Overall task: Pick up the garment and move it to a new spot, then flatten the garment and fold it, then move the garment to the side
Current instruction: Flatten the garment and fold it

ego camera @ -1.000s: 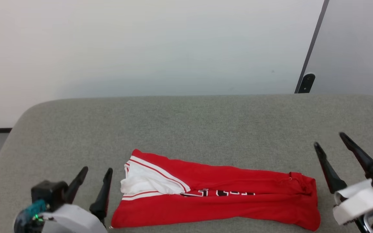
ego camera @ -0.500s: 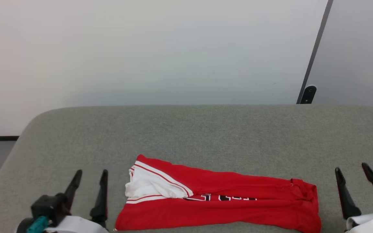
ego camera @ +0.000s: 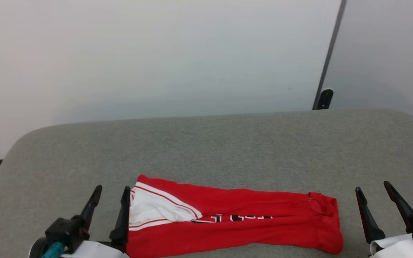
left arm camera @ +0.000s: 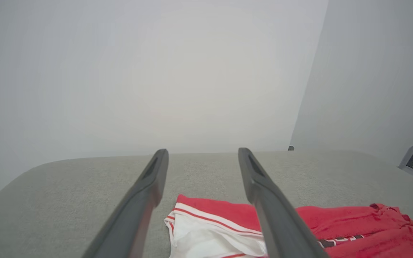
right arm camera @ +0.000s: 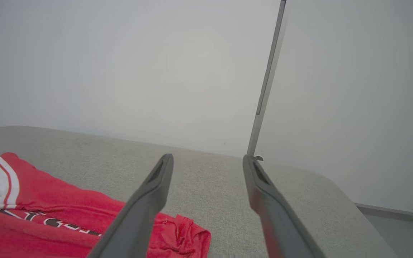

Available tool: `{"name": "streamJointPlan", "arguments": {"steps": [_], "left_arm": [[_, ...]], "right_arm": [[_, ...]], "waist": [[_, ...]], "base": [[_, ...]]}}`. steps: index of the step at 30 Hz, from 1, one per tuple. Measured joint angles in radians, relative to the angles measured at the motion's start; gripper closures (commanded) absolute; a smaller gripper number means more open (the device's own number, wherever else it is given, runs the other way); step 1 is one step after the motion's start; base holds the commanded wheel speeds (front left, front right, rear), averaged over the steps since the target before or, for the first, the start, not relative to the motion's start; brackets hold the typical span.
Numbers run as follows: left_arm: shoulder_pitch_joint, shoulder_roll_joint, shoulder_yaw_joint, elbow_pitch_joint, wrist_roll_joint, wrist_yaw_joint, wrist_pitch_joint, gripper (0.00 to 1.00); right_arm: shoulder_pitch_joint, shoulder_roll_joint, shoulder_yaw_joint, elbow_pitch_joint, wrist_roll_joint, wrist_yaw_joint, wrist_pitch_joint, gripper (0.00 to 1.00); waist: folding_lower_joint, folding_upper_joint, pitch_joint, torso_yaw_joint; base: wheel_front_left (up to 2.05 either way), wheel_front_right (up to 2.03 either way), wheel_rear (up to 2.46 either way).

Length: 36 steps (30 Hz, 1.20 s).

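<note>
At lower centre of head view, red shirt [ego camera: 235, 224] lies folded on grey cushion [ego camera: 210, 150]: left gripper [ego camera: 113, 187], splayed empty, beside its white sleeve [ego camera: 152, 211]; right gripper [ego camera: 372, 185], likewise, apart. Right wrist view shows bunched hem [right arm camera: 188, 233].

Open grey cushion [ego camera: 206, 143] beyond the garment [ego camera: 249, 229], wall [ego camera: 156, 53] behind

Red garment [ego camera: 249, 233] on a grey-green surface [ego camera: 206, 150].
Solid red over most of the cloth; white sleeve [ego camera: 156, 211] at the left end, edged with thin red-and-white stripes; black block lettering [ego camera: 233, 218] outlined in white along the middle. Finely speckled grey-green across the padded surface. Pale grey-white wall [ego camera: 156, 53] at the far side, with a dark vertical strip [ego camera: 330, 53] on the right. Black fingers on the left gripper [ego camera: 113, 187] and the right gripper [ego camera: 372, 185], white at both wrists.
</note>
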Motion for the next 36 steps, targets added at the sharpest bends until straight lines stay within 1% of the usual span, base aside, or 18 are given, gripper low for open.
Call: {"name": "streamJointPlan", "arguments": {"steps": [2,7,9,12,15,16,17,18,19,20,24,26,29,32,36], "left_arm": [[0.0,-0.017,0.018,0.005,0.012,-0.025,0.0,0.0],[0.002,-0.049,0.049,0.031,0.032,-0.07,-0.001,0.0],[0.001,-0.051,0.063,0.045,0.037,-0.079,-0.001,0.0],[-0.001,-0.049,0.094,0.055,0.038,-0.09,-0.001,0.0],[-0.006,-0.049,0.114,0.062,0.035,-0.096,-0.001,0.0],[-0.006,-0.049,0.114,0.062,0.035,-0.096,-0.001,0.0],[-0.012,-0.047,0.119,0.064,0.034,-0.104,-0.001,0.0],[-0.015,-0.047,0.12,0.066,0.034,-0.106,-0.001,0.0],[-0.015,-0.047,0.12,0.066,0.034,-0.106,-0.001,0.0],[-0.024,-0.048,0.114,0.073,0.033,-0.112,0.0,0.0],[-0.047,-0.052,0.095,0.074,0.03,-0.119,0.005,0.0],[-0.06,-0.059,0.086,0.077,0.028,-0.121,0.007,0.0],[-0.078,-0.066,0.073,0.087,0.026,-0.126,0.008,0.0],[-0.095,-0.077,0.062,0.095,0.021,-0.13,0.012,0.0],[-0.12,-0.082,0.056,0.104,0.01,-0.134,0.012,0.0]], "right_arm": [[0.0,-0.002,-0.002,0.004,0.0,0.0,0.0,0.0],[0.001,-0.004,-0.018,0.009,0.0,0.0,0.002,0.0],[0.001,-0.005,-0.013,0.011,0.001,0.0,0.016,0.0],[-0.017,-0.013,0.007,0.023,0.028,0.0,0.075,0.0],[-0.072,-0.044,0.033,0.056,0.076,0.0,0.189,0.0],[-0.072,-0.044,0.033,0.056,0.076,0.0,0.189,0.0],[-0.11,-0.058,0.051,0.079,0.114,0.0,0.276,0.0],[-0.132,-0.071,0.074,0.091,0.134,0.0,0.331,0.0],[-0.132,-0.071,0.074,0.091,0.134,0.0,0.331,0.0],[-0.175,-0.091,0.11,0.106,0.184,0.0,0.425,0.0],[-0.249,-0.121,0.194,0.148,0.283,0.0,0.658,0.0],[-0.277,-0.141,0.237,0.171,0.312,0.0,0.773,0.0],[-0.313,-0.151,0.253,0.217,0.346,0.0,0.898,0.0],[-0.343,-0.151,0.257,0.255,0.332,0.0,0.988,0.0],[-0.383,-0.124,0.239,0.291,0.306,0.0,1.02,0.0]], "waist": [[0.0,0.0,0.002,-0.012],[0.0,0.0,0.011,-0.036],[0.0,0.0,0.016,-0.04],[0.0,0.0,0.025,-0.043],[0.0,-0.0001,0.036,-0.038],[0.0,-0.0001,0.036,-0.038],[0.0,0.0,0.043,-0.032],[0.0,0.0,0.047,-0.028],[0.0,0.0,0.047,-0.028],[0.0,0.0,0.057,-0.019],[0.0,-0.0001,0.076,0.005],[0.0,-0.0001,0.085,0.019],[0.0,0.0,0.098,0.042],[0.0,0.0,0.113,0.064],[0.0,0.0,0.142,0.087]], "base": [[0.0,0.0,0.0],[0.0,0.0,0.0],[0.0,0.0,0.0],[0.0,0.0,0.0],[0.0,0.0,0.0],[0.0,0.0,0.0],[0.0,0.0,0.0],[0.0,0.0,0.0],[0.0,0.0,0.0],[0.0,0.0,0.0],[0.0,0.0,0.0],[0.0,0.0,0.0],[0.0,0.0,0.0],[0.0,0.0,0.0],[0.0,0.0,0.0]]}}
